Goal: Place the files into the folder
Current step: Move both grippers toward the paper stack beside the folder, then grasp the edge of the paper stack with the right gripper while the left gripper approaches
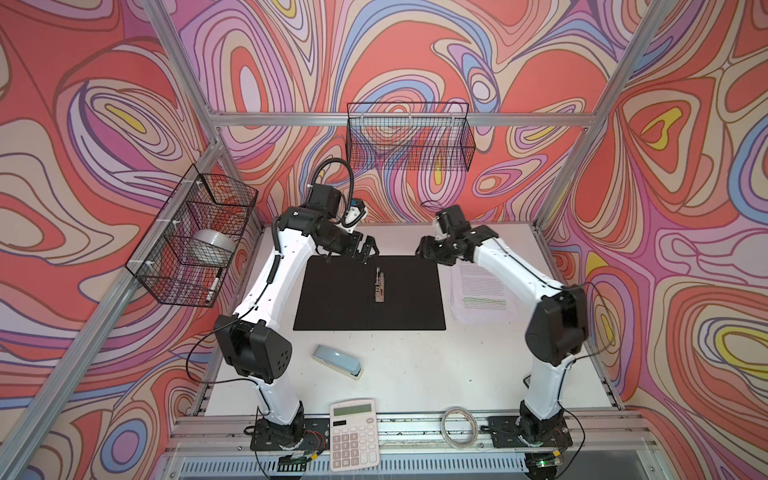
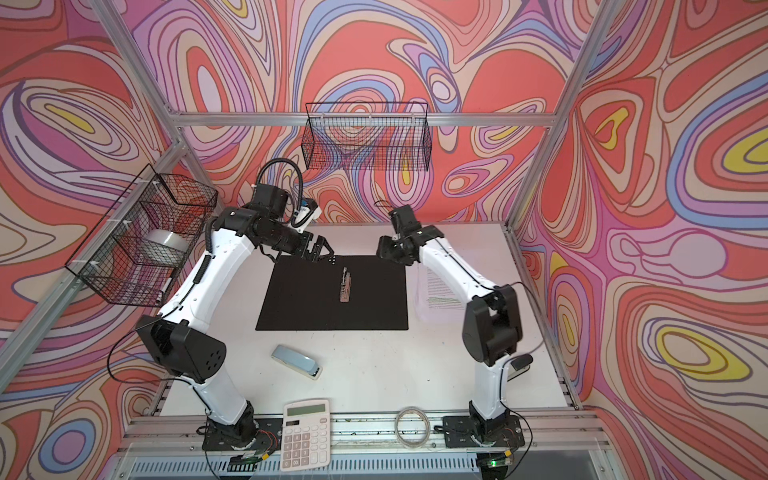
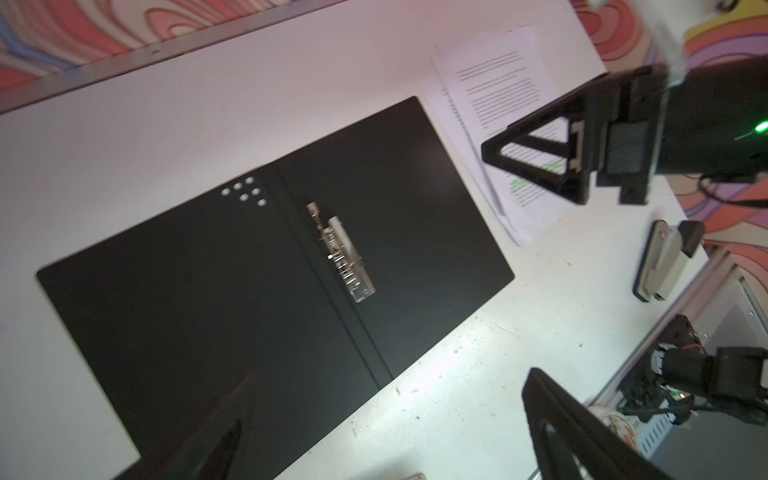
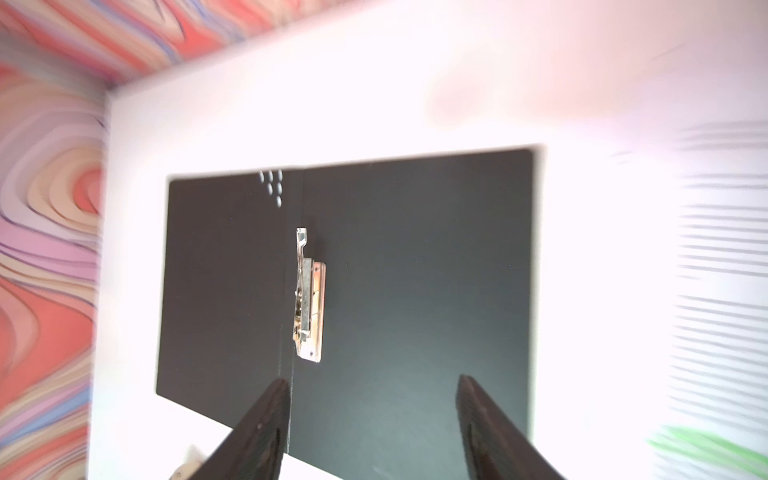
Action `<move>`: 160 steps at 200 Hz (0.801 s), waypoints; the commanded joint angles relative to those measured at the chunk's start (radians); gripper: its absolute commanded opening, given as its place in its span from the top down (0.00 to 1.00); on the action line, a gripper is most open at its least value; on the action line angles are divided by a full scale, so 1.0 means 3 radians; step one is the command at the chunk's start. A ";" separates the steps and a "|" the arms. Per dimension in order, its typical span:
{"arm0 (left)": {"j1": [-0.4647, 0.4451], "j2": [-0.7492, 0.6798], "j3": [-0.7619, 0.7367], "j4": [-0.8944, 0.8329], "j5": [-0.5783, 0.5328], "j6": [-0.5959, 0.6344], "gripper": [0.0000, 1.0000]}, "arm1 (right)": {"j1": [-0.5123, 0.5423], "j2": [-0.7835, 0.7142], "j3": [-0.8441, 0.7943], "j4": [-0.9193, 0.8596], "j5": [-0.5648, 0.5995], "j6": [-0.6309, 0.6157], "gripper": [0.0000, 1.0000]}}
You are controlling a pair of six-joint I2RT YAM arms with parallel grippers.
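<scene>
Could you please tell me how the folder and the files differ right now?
The folder lies open, black inside up; the files are white printed sheets. The folder carries a metal clip; the files carry green highlighting. Both lie flat on the table, side by side.

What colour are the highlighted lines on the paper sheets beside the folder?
Green, on the files; the left wrist view shows it best.

Folder (image 1: 332, 299) lies open on the white table (image 1: 415, 365), black inside up, with 1 metal clip (image 1: 379, 286) beside its spine. Files (image 1: 482, 295), some lines marked green, lie just right of it, partly under the right arm. Left gripper (image 1: 368, 250) and right gripper (image 1: 424, 249) are at the folder's far edge. Nearer the camera: stapler (image 1: 338, 360), calculator (image 1: 353, 434).
</scene>
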 commanded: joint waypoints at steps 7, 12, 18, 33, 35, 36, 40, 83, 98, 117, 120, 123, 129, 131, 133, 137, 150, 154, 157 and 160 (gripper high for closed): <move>-0.0325 0.0405 0.0256 -0.0194 0.0335 -0.0118 0.00 | -0.0536 -0.0502 -0.0682 -0.0284 0.0136 -0.0039 0.33; -0.0367 0.0486 0.0309 -0.0201 0.0384 -0.0158 0.00 | -0.0659 -0.0568 -0.0778 -0.0316 0.0109 -0.0036 0.33; -0.0412 0.0587 0.0382 -0.0208 0.0453 -0.0214 0.00 | -0.0791 -0.0630 -0.0884 -0.0355 0.0076 -0.0041 0.33; -0.0534 0.0811 0.0558 -0.0210 0.0516 -0.0297 0.02 | -0.1047 -0.0743 -0.1100 -0.0395 0.0043 -0.0074 0.32; -0.0551 0.0839 0.0579 -0.0207 0.0521 -0.0304 0.02 | -0.1079 -0.0753 -0.1128 -0.0396 0.0053 -0.0076 0.32; -0.0560 0.0850 0.0589 -0.0200 0.0521 -0.0310 0.02 | -0.1087 -0.0760 -0.1141 -0.0394 0.0057 -0.0077 0.32; -0.0593 0.0896 0.0617 -0.0179 0.0519 -0.0325 0.02 | -0.1145 -0.0781 -0.1196 -0.0385 0.0074 -0.0076 0.32; -0.0882 0.1282 0.0711 0.0097 0.0646 -0.0508 0.04 | -0.1595 -0.0722 -0.1681 -0.0138 0.0021 -0.0072 0.32; -0.0925 0.1381 0.0725 0.0156 0.0681 -0.0524 0.05 | -0.1650 -0.0646 -0.1767 -0.0051 0.0074 -0.0068 0.32; -0.0947 0.1490 0.0744 0.0209 0.0714 -0.0569 0.05 | -0.1680 -0.0515 -0.1813 0.0031 0.0161 -0.0097 0.31; -0.0944 0.1500 0.0743 0.0215 0.0723 -0.0578 0.05 | -0.1682 -0.0489 -0.1809 0.0030 0.0194 -0.0105 0.31; -0.0947 0.1512 0.0746 0.0215 0.0731 -0.0581 0.05 | -0.1686 -0.0461 -0.1808 0.0036 0.0222 -0.0107 0.31; -0.0947 0.1531 0.0749 0.0208 0.0747 -0.0576 0.05 | -0.1692 -0.0406 -0.1812 0.0059 0.0264 -0.0117 0.31; -0.0943 0.1537 0.0750 0.0203 0.0749 -0.0573 0.05 | -0.1695 -0.0394 -0.1815 0.0069 0.0276 -0.0123 0.31; -0.0946 0.1540 0.0748 0.0201 0.0753 -0.0568 0.05 | -0.1697 -0.0374 -0.1817 0.0079 0.0279 -0.0126 0.31; -0.0945 0.1549 0.0747 0.0190 0.0762 -0.0555 0.06 | -0.1703 -0.0338 -0.1822 0.0102 0.0278 -0.0128 0.30; -0.0946 0.1550 0.0731 0.0131 0.0777 -0.0481 0.06 | -0.1715 -0.0204 -0.1806 0.0153 0.0279 -0.0133 0.30; -0.0946 0.1543 0.0727 0.0108 0.0783 -0.0452 0.06 | -0.1717 -0.0170 -0.1794 0.0160 0.0296 -0.0137 0.30; -0.0947 0.1537 0.0723 0.0093 0.0786 -0.0429 0.06 | -0.1718 -0.0142 -0.1789 0.0167 0.0318 -0.0141 0.30; -0.0947 0.1529 0.0717 0.0081 0.0784 -0.0411 0.06 | -0.1717 -0.0124 -0.1783 0.0177 0.0336 -0.0143 0.30</move>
